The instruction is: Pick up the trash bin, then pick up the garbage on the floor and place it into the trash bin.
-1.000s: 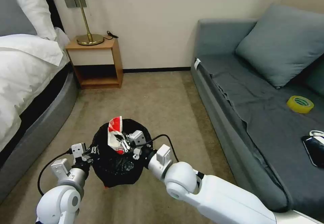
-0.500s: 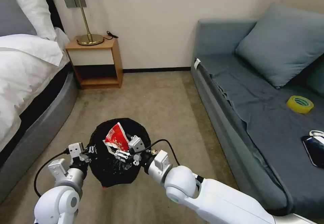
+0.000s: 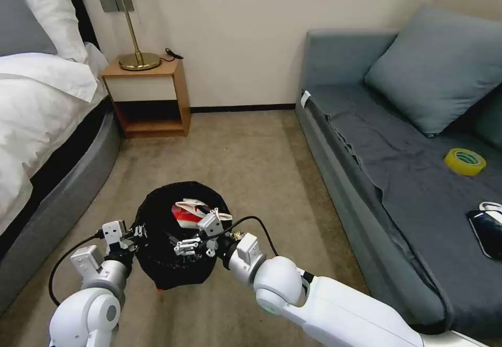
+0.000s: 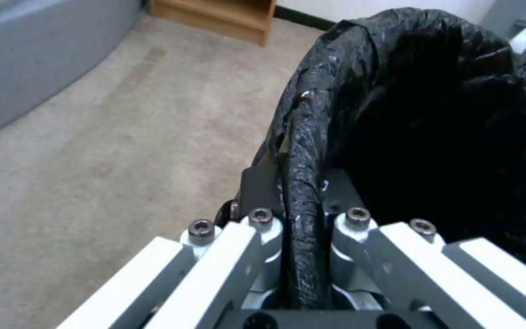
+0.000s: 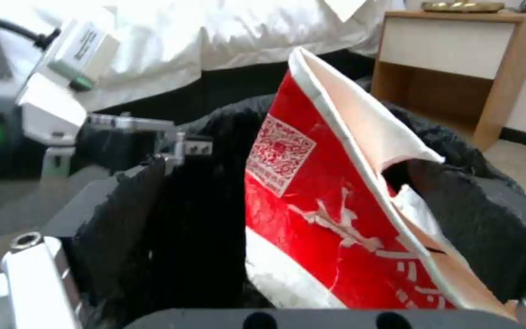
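Left tool (image 3: 137, 230) pinches the trash bin (image 3: 157, 263) rim; right tool (image 3: 184, 246), spread, hangs over the red-and-white wrapper (image 3: 189, 212) lying inside. Carpet shows a gold wrapper just right of the bin, partly hidden by the right arm.

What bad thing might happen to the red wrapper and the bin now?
1. The red-and-white wrapper lies high in the trash bin, between the right gripper's open jaws; it may catch and come back out.
2. The left gripper pinches only the bag-covered rim, so the bin may slip or tilt.
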Robot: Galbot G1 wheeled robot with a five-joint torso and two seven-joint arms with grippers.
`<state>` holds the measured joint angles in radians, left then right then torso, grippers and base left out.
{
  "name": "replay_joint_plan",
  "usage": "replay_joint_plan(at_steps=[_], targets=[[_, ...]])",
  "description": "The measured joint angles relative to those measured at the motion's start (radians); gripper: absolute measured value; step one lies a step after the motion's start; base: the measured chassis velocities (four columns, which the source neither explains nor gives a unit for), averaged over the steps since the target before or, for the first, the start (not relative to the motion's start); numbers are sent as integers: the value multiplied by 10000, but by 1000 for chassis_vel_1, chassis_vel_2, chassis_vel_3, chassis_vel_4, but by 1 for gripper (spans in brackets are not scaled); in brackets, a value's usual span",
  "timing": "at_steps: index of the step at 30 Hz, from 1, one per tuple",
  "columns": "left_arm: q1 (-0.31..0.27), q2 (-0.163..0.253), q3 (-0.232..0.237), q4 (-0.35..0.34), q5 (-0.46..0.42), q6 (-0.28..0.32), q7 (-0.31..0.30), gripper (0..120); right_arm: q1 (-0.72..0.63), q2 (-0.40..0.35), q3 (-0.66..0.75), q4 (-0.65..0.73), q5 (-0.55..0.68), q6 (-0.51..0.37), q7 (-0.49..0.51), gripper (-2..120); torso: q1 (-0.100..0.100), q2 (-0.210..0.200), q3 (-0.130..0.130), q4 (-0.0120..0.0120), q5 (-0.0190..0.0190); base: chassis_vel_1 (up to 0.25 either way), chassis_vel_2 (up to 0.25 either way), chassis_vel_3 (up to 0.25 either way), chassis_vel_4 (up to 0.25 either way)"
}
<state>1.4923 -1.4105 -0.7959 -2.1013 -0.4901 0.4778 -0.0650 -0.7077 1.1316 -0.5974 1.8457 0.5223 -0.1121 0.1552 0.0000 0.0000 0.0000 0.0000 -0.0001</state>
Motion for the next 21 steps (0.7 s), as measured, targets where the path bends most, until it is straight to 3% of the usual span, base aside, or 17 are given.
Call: replay_joint_plan(at_steps=[8,21], targets=[[12,75,-238,149,-123,-67,9,5,255,64,-614,99,-133,-253,-264,100,0,-1,0,0,0,0,0,0,0],[34,-55,-324,241,-146,-157,55,5,1876,23,-1666,208,-266,-694,-848,100,0,0,0,1,0,0,0,0,0]])
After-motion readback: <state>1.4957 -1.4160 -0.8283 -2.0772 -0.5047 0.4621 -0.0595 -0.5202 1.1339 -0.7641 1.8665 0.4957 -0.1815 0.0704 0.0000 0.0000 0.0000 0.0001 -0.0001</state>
